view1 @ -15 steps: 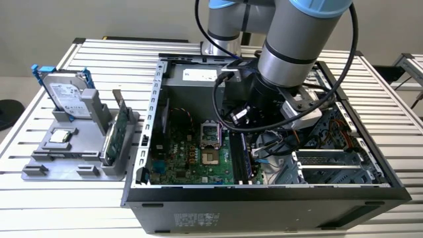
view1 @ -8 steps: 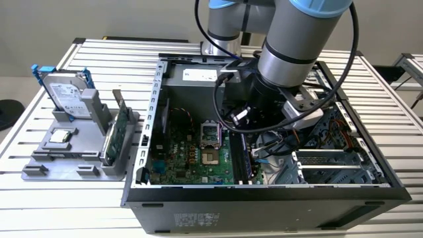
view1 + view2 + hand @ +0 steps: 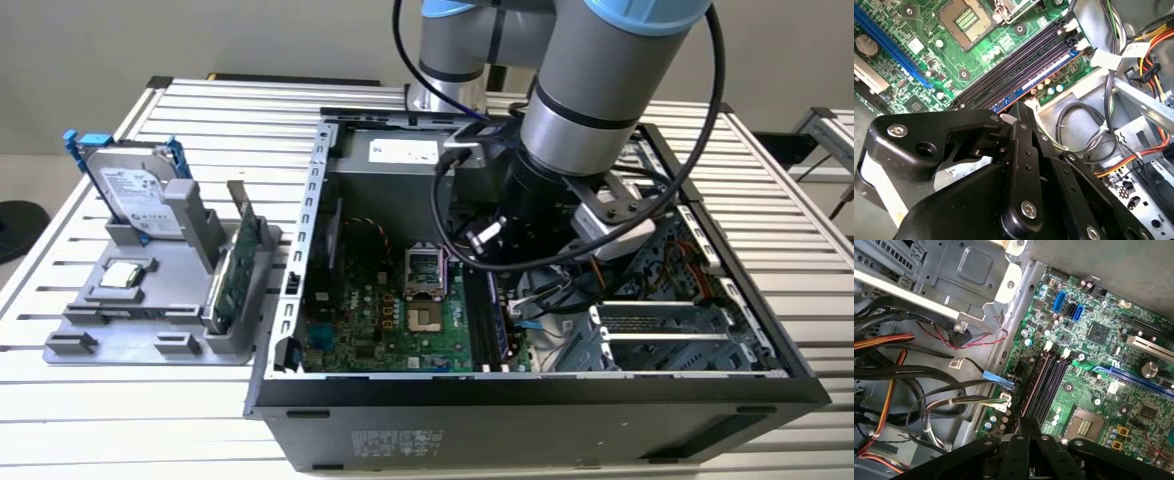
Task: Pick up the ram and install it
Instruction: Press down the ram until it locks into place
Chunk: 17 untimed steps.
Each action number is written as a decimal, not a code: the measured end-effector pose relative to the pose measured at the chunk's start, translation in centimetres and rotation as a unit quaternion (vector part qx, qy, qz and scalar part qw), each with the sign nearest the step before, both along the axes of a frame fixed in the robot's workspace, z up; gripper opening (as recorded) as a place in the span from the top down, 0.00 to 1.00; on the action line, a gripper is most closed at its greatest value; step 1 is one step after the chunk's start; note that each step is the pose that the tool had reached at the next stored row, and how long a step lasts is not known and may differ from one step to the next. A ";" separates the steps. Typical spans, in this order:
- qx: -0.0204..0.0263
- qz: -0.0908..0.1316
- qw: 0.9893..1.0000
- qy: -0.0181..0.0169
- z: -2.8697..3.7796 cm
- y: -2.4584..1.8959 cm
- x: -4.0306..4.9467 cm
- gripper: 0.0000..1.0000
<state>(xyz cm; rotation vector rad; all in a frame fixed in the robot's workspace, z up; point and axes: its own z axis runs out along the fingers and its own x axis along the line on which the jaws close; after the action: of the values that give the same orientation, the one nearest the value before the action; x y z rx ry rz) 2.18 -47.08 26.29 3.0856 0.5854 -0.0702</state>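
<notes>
Inside the computer case | gripper pressed together over the memory slots | ram stood edge-up in the outermost slot, under the fingertips | judged light, stiff, fragile | best held by the long top edge, clear of the chips

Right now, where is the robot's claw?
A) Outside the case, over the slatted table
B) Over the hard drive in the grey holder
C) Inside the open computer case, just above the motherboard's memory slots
C: both wrist views show the claw close over the black memory slots, and the exterior view shows the arm reaching down into the computer case.
</notes>
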 end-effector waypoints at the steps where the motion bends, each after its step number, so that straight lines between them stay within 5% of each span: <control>1: 0.000 0.002 1.000 0.000 0.00 0.00 0.00 1.00; 12: 0.000 0.029 1.000 0.000 0.00 0.00 -0.01 1.00; 17: 0.000 0.059 0.998 0.000 0.00 0.01 -0.02 1.00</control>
<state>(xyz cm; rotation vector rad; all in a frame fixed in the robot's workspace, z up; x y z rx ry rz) 2.16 -47.07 26.28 3.0428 0.7672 -0.0700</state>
